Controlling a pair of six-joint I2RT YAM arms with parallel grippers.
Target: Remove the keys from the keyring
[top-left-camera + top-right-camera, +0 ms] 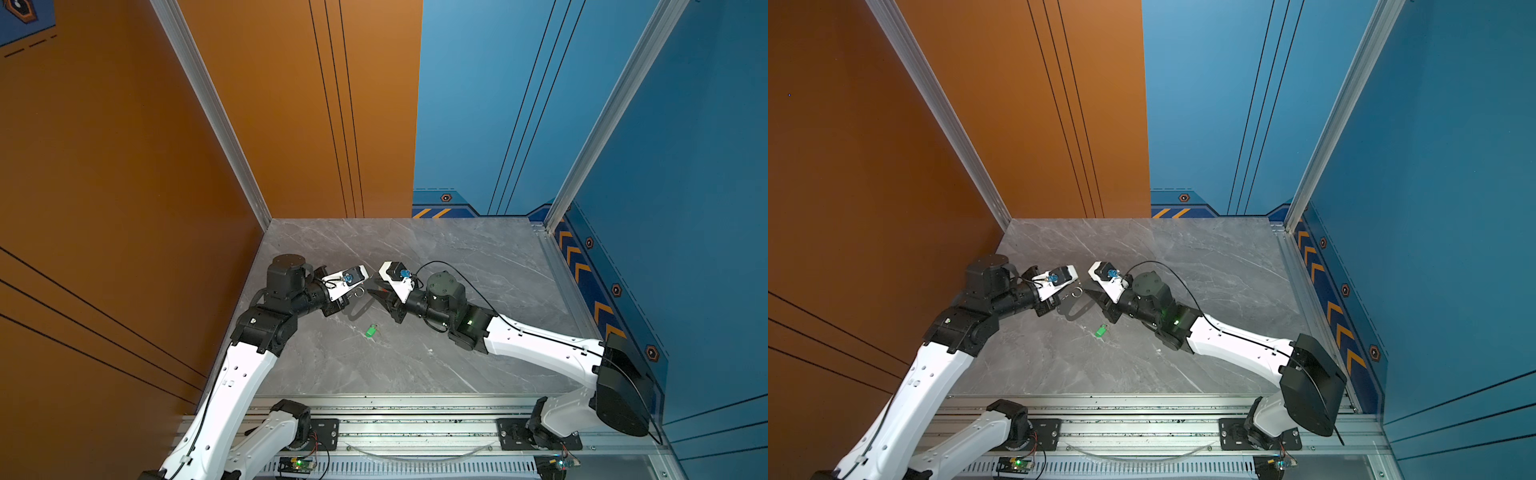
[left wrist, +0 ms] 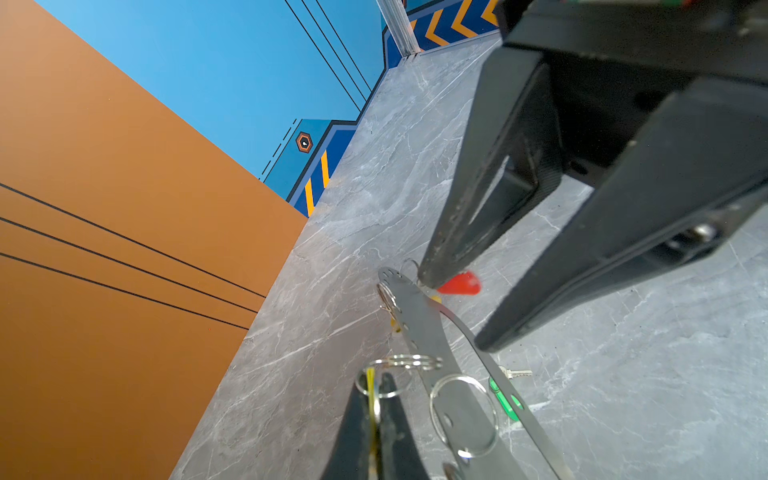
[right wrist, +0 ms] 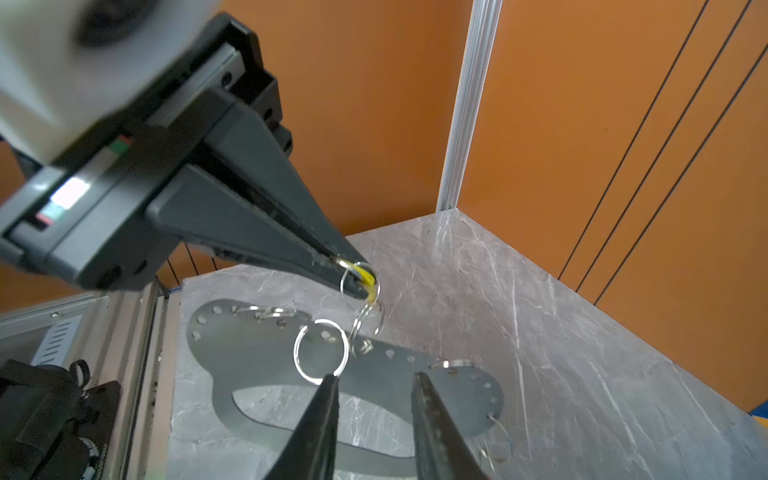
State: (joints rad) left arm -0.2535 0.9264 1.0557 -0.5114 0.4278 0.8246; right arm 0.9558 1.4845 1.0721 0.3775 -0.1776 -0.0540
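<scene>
Presently clamping yellow key (image 3: 367, 282) tight in left gripper (image 3: 358, 286), likely to pull its ring clear of keyring (image 3: 257, 353) hanging above table (image 1: 436, 249) mid-frame in both top views, with right gripper (image 3: 376, 376) parted beside a silver ring (image 3: 296, 353); green key (image 1: 371, 331) already off, lower-centre.

The keyring (image 1: 360, 306) is left of the counter's (image 1: 457, 340) middle, between my left gripper (image 3: 353, 276) (a held key (image 3: 369, 286) in it) and right gripper (image 3: 375, 376); a loose key (image 1: 371, 331) lies just nearer the front edge.

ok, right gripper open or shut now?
Open: in the right wrist view the right gripper fingers stand apart, nothing clamped between them.
</scene>
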